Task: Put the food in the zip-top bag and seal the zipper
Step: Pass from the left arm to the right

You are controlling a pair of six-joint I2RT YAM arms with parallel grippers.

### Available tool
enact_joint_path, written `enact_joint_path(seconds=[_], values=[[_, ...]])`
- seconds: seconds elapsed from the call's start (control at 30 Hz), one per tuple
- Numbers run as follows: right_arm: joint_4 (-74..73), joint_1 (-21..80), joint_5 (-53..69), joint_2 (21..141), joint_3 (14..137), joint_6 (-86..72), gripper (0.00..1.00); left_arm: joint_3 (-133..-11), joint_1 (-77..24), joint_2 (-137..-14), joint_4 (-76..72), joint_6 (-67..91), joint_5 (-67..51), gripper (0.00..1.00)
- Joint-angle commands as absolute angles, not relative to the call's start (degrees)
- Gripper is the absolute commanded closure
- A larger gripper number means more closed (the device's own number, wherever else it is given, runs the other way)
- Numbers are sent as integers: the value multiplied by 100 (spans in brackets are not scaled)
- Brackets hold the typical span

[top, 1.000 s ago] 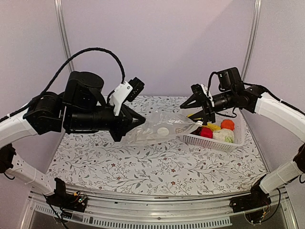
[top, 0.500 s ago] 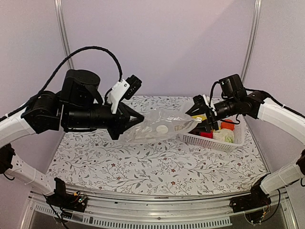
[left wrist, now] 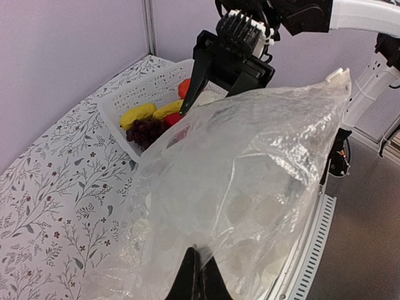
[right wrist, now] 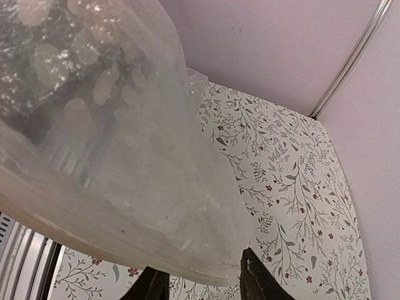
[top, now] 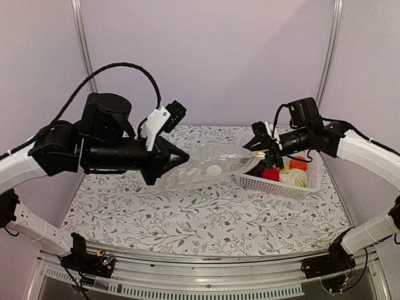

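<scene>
Above the tabletop's [top: 187, 231] middle hangs the zip-top bag [top: 209, 167]: left claw [left wrist: 197, 269] pinched tight on it, right claw [right wrist: 201, 281] part-open astride its edge; food [top: 284, 172] fills the far-right basket [top: 269, 184].

Setting: robot lab test cell. Plain lilac panel walls [top: 212, 56] beyond the left fingers [left wrist: 187, 281] and right fingers [right wrist: 256, 281], joined by aluminium posts [top: 80, 37]. Below the fingers, a floral-print table cover [top: 206, 219]. Nearer than the fingers, a metal rail [top: 206, 269] carries bolted arm bases [top: 84, 253]; braided cable [top: 125, 64] loops above the left fingers. Toy food [top: 294, 176] lies just below the right fingers.
</scene>
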State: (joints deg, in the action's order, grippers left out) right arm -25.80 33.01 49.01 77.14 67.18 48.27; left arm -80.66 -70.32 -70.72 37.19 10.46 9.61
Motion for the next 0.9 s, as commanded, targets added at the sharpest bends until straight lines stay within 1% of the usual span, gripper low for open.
enact_joint_path(seconds=[0.0, 0.07, 0.13, 0.2, 0.23, 0.27, 0.3, 0.33, 0.4, 0.47, 0.5, 0.57, 0.6, 0.63, 0.67, 0.73, 0.8, 0.87], values=[[-2218, 3340, 5167, 7928, 6736, 4474, 76, -7921, -6902, -6877, 3680, 952, 993, 100], [-2193, 3340, 5152, 7949, 6742, 4424, 91, -7795, -6791, -6821, 3635, 983, 1009, 100], [-2183, 3340, 5060, 7917, 6735, 4421, 99, -7679, -6621, -6787, 3583, 1037, 960, 100], [-2180, 3340, 4846, 7866, 6751, 4371, 100, -7607, -6388, -6812, 3557, 1115, 1007, 99], [-2216, 3340, 4756, 7858, 6806, 4316, 100, -7595, -6239, -6836, 3564, 1162, 1072, 93], [-2262, 3340, 4643, 7864, 6865, 4252, 100, -7594, -6092, -6886, 3568, 1199, 1156, 92], [-2278, 3338, 4519, 7891, 6959, 4163, 100, -7612, -5932, -6933, 3575, 1238, 1284, 88], [-2312, 3332, 4454, 7947, 7124, 3958, 100, -7652, -5745, -6987, 3598, 1269, 1454, 81], [-2345, 3331, 4596, 8152, 7312, 3330, 100, -7757, -5292, -7100, 3587, 1240, 1598, 76], [-2363, 3331, 4896, 8405, 7483, 2582, 100, -7978, -4803, -7300, 3498, 1208, 1814, 68], [-2364, 3331, 5094, 8541, 7544, 2039, 100, -8137, -4515, -7435, 3460, 1188, 1841, 63], [-2133, 3331, 5334, 8874, 7563, 1352, 100, -8501, -4002, -7739, 3324, 1110, 1905, 49], [-1928, 3331, 5380, 9011, 7540, 991, 100, -8700, -3849, -7905, 3208, 1029, 2123, 42], [-1730, 3330, 5421, 9156, 7529, 457, 100, -8844, -3797, -8052, 3101, 955, 2581, 37], [-1508, 3331, 5451, 9237, 7516, 50, 100, -8995, -3796, -8174, 3031, 920, 2966, 34], [-1197, 3331, 5595, 9460, 7602, -760, 100, -9214, -3858, -8288, 3015, 1167, 3343, 29], [-1055, 3327, 5672, 9807, 7779, -1219, 100, -9160, -4117, -8193, 2917, 1578, 3631, 26], [-927, 3310, 5683, 10073, 7925, -1627, 100, -8885, -4527, -8049, 2710, 1839, 3917, 25]])
